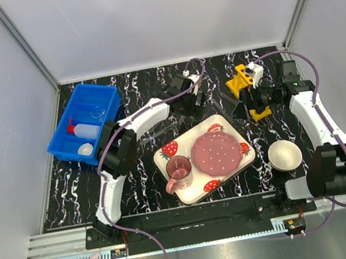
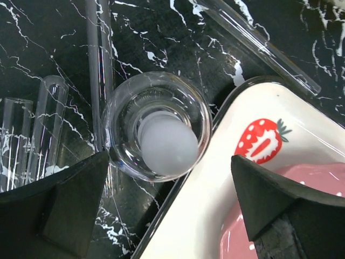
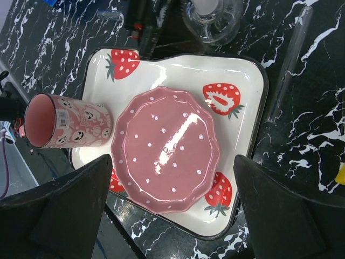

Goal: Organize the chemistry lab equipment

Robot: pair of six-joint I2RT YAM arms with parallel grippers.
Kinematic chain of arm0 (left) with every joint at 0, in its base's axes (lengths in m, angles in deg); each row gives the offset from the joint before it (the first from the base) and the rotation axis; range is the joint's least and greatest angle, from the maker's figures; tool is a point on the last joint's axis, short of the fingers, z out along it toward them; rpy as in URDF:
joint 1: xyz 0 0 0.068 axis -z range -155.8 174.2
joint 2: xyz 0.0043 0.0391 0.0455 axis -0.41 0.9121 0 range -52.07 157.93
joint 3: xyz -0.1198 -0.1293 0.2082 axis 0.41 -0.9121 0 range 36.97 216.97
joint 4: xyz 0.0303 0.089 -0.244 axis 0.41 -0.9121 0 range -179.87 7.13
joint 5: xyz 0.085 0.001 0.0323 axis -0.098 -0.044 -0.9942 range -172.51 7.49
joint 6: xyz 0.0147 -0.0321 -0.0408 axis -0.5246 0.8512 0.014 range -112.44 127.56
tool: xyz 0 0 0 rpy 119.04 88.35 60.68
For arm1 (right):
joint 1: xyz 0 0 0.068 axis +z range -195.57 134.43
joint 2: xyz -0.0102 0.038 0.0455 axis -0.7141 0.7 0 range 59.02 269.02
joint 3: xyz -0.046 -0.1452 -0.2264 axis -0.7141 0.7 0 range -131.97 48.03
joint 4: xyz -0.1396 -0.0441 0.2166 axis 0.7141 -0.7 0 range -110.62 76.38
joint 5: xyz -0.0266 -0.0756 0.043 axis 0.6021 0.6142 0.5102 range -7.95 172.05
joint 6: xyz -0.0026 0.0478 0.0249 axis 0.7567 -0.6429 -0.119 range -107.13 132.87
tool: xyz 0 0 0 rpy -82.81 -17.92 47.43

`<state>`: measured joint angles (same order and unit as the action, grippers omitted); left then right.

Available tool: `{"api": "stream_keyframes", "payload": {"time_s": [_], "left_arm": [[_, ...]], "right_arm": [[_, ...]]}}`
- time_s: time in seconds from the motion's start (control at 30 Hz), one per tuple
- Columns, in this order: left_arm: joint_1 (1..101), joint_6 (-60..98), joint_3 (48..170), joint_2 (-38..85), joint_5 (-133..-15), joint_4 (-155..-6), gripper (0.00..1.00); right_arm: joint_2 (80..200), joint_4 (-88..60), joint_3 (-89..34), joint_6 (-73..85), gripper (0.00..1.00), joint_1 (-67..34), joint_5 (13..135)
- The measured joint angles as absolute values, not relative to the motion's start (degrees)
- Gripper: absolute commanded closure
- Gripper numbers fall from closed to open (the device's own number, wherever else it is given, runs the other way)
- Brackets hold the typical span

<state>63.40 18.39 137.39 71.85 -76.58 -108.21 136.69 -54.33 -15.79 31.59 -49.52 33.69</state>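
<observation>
Seen from straight above in the left wrist view, a clear glass flask with a frosted white stopper stands against the strawberry tray's rim. Thin glass tubes lie to its left and one long tube lies at upper right. My left gripper hovers open over the flask and tray edge. My right gripper hangs open beside the tray, pointing toward the pink plate, with the flask at the top. The yellow rack sits under the right wrist. In the blue bin lie the squeeze bottle and white dome.
The strawberry tray in mid-table carries the pink plate and a pink cup. A white bowl stands to its right near the right arm's base. Grey walls close in the marble table on three sides.
</observation>
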Motion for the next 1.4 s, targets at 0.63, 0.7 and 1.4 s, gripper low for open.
{"api": "stream_keyframes", "payload": {"time_s": [0.63, 0.7, 1.4], "left_arm": [[64.1, 19.2, 146.5, 80.7, -82.2, -110.5, 0.03], [64.2, 19.2, 146.9, 80.9, -82.8, -110.5, 0.11], [63.9, 19.6, 146.2, 78.1, -81.3, -111.6, 0.61]], "right_arm": [[135.4, -52.2, -13.9, 31.6, 0.0, -51.3, 29.8], [135.4, -52.2, -13.8, 31.6, 0.0, -51.3, 29.8], [135.4, -52.0, -13.5, 31.4, 0.0, -51.9, 28.8]]}}
